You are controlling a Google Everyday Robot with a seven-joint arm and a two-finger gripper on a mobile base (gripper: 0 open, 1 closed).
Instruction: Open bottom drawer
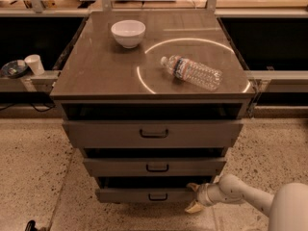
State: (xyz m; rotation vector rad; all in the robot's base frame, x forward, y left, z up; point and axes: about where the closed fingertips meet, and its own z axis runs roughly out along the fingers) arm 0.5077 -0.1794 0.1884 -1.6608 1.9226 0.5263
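The bottom drawer is the lowest and smallest front of the grey-brown cabinet, with a small dark bracket handle at its centre. My gripper comes in from the lower right on a white arm and sits at the drawer front's right end, to the right of the handle. One pale fingertip lies at the drawer's top right corner, the other hangs below near the floor. The drawer stands slightly out from the cabinet.
Above are the mid-sized drawer and the top, widest drawer. On the cabinet top lie a white bowl and a plastic water bottle on its side. A paper cup stands at left. Speckled floor surrounds the cabinet.
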